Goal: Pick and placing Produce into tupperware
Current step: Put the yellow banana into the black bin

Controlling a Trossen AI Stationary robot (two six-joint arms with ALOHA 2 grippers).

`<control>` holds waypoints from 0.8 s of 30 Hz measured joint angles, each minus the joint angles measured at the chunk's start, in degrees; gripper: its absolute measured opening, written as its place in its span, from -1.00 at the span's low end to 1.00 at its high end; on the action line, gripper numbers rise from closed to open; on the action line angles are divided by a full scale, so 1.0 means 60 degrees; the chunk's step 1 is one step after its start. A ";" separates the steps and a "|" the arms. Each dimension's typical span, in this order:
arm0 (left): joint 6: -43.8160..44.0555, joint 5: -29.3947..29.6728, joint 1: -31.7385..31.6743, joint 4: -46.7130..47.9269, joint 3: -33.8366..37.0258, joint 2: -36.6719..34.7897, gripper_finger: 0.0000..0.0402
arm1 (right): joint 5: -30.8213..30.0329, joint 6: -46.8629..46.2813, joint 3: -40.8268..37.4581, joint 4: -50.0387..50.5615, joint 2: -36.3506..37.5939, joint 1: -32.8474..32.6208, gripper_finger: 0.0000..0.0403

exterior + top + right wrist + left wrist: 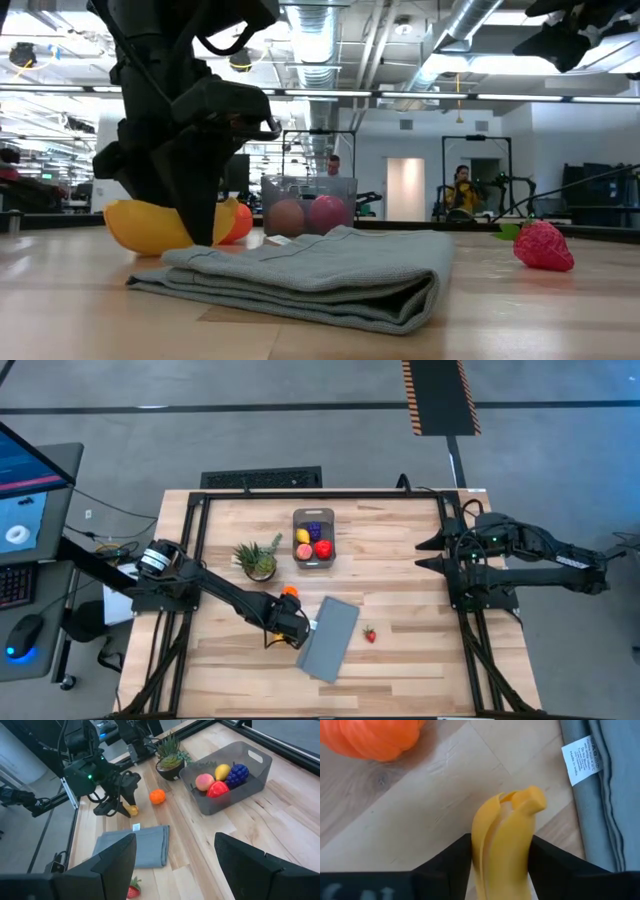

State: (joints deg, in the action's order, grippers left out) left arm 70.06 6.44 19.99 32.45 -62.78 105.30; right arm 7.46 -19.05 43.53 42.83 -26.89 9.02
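Note:
A yellow banana (505, 835) lies on the wooden table between an orange (375, 737) and a folded grey cloth (605, 795). My left gripper (502, 870) stands over it, shut on it. The tupperware (314, 538) sits toward the far side on its base and holds a peach, a lemon, grapes and a red fruit. A small strawberry (370, 634) lies on the table to the right of the cloth. My right gripper (430, 552) waits open, raised at the table's right side, with nothing between its fingers. My left gripper pinches the banana's two long sides (485, 855) between its two fingers (452, 865), back from the stem end (530, 800), which juts out beyond them. The fingers come from above, pointing steeply down. In the low view the banana (145, 225) rests low on the table.
A potted spiky plant (258, 559) stands left of the tub. The grey cloth (329, 637) lies close to the right of my left gripper. Black frame rails run along the table's left and right sides. Bare wood lies in front of the tub.

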 joint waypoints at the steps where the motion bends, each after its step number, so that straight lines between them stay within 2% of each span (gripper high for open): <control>1: -0.0003 0.0000 0.0000 0.0000 0.0000 0.0000 -0.20 | 0.0000 0.0000 0.0000 0.0000 0.0000 0.0000 0.44; 11: 0.0001 0.0011 0.0000 -0.0065 -0.0020 0.0000 -0.22 | 0.0000 0.0002 0.0000 0.0000 0.0000 0.0000 0.44; 24: -0.0361 0.0469 -0.0058 0.0357 -0.0617 -0.0004 -0.22 | 0.0000 0.0022 0.0000 0.0007 0.0000 0.0000 0.44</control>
State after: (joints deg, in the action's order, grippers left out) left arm 67.89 9.25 19.64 34.59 -66.48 105.27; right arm 7.46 -18.92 43.53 42.87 -26.89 9.02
